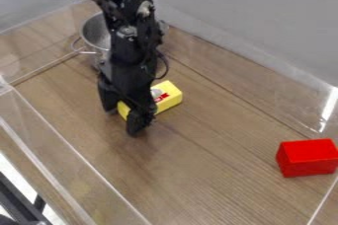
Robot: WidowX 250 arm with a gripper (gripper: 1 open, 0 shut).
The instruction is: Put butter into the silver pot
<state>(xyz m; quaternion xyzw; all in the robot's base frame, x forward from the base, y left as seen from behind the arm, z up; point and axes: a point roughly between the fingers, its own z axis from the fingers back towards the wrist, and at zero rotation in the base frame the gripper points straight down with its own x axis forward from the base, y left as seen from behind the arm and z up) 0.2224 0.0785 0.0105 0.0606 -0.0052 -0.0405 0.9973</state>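
The butter (pixel 161 98) is a small yellow block with a red-and-white label, lying on the wooden table. My gripper (pixel 128 109) reaches down over its left end, with the black fingers (pixel 136 117) around that end and touching the table. The fingers look closed against the block, but the contact is partly hidden. The silver pot (pixel 95 36) stands behind the arm at the back left, mostly covered by it.
A red block (pixel 306 156) lies at the right near the front. Clear plastic walls (pixel 264 61) ring the wooden table.
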